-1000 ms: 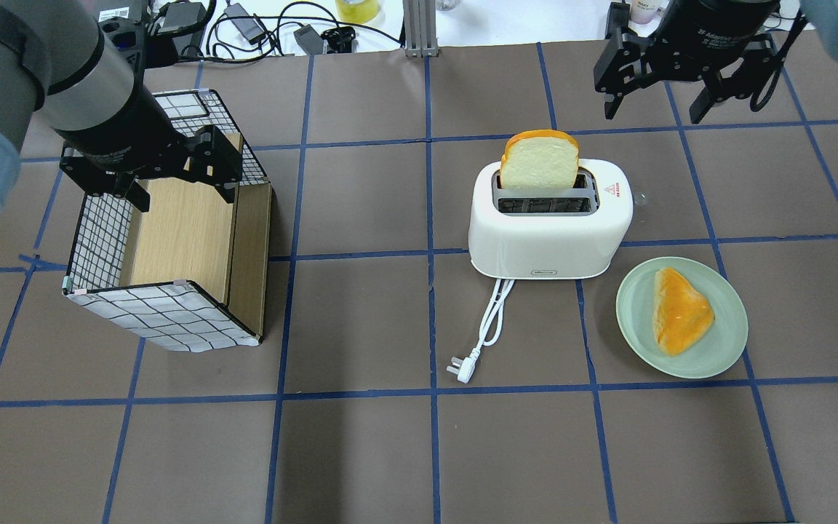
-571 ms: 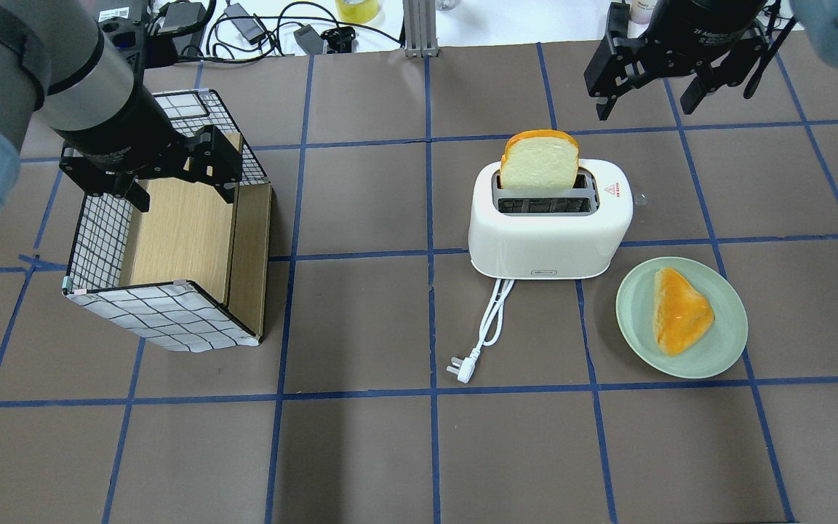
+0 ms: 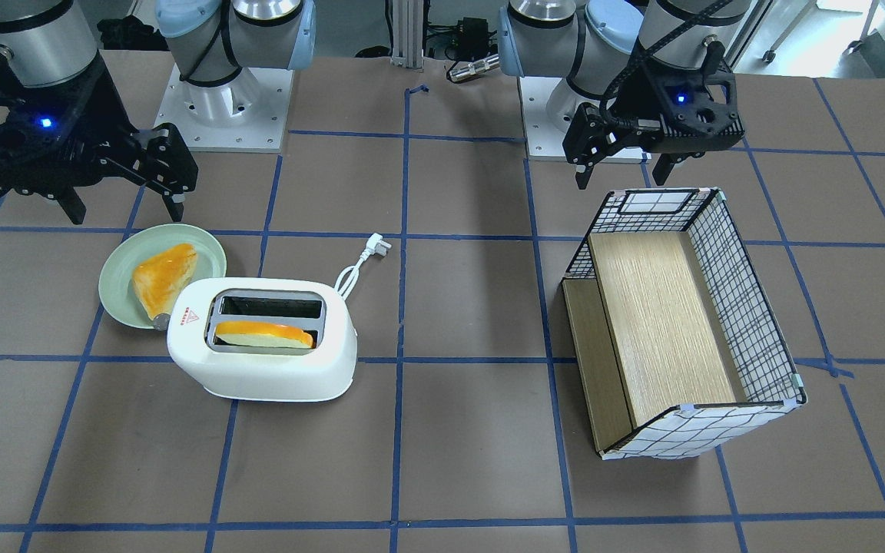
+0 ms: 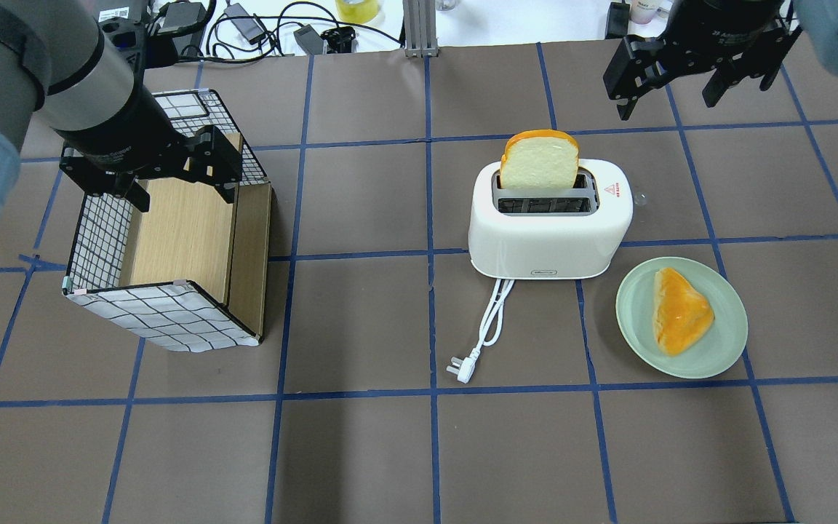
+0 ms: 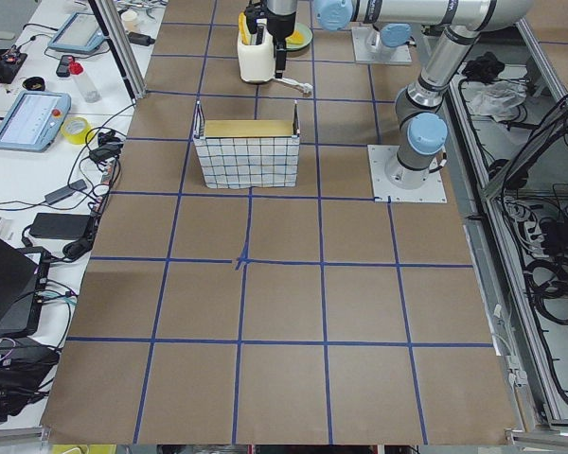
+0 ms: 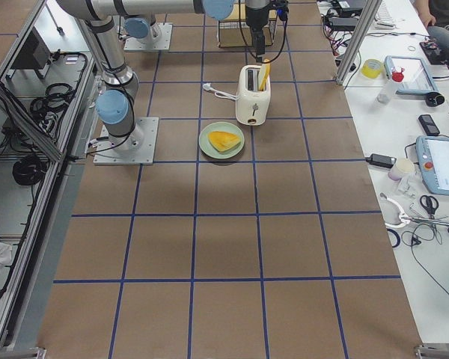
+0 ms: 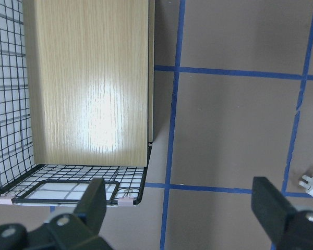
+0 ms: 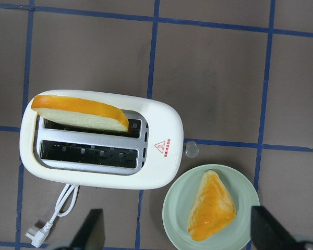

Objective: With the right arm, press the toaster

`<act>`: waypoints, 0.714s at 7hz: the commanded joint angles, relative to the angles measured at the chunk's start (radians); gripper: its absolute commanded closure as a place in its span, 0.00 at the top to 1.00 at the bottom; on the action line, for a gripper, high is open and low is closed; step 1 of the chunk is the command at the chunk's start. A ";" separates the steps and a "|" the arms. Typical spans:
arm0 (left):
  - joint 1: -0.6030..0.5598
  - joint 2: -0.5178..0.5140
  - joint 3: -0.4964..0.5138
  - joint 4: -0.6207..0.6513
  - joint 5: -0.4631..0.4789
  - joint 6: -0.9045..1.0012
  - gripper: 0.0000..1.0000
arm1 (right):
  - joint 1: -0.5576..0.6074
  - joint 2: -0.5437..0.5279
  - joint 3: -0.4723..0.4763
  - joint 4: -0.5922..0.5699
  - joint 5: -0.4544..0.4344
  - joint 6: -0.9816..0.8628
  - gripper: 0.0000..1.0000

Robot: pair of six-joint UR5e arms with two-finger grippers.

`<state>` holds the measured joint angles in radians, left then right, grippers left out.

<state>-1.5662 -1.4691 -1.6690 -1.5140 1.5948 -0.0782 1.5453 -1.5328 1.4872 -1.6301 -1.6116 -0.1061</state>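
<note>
- The toaster [image 4: 550, 244] stood on the table in the robot's right half. It sat between the wire basket [image 4: 110, 240] and the green plate [image 4: 724, 349], which lay just beside its right end.
- A bread slice [image 4: 540, 161] stood high out of the slot farther from the robot, and the nearer slot was empty.
- The cord [image 4: 493, 313] trailed toward the robot, with its plug [image 4: 462, 368] lying loose on the table.
- The right gripper [image 4: 668, 105] hung above the table past the toaster's far right corner, well apart from it, with its jaws spread wide and nothing between them.
- The left gripper [image 4: 185, 195] hovered over the basket, jaws likewise apart and empty.
- The place to press was probably the small grey knob [image 8: 191, 149] at the end bearing the red warning sticker [image 8: 161, 146], so no grasp was needed.
- The plastic shell looked light, smooth and rounded, so a push off to one side could have slid or tipped it.
- A straight downward press with one fingertip, or with the jaws brought together first, seemed safest.
- The lever was likely spring-loaded, and with the plug out it might not have latched.
- The slice looked soft and was best left untouched.
</note>
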 commanded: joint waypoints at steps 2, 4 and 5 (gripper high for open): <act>0.000 0.000 0.000 0.000 0.001 0.000 1.00 | 0.007 -0.017 0.028 -0.013 0.001 0.014 1.00; 0.000 -0.001 0.000 0.000 0.001 0.000 1.00 | 0.006 -0.012 0.031 -0.080 -0.001 -0.042 1.00; 0.000 0.001 0.000 0.000 -0.001 0.000 1.00 | 0.007 -0.012 0.033 -0.076 0.002 -0.044 1.00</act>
<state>-1.5662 -1.4692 -1.6690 -1.5140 1.5950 -0.0782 1.5510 -1.5459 1.5185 -1.6928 -1.6110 -0.1375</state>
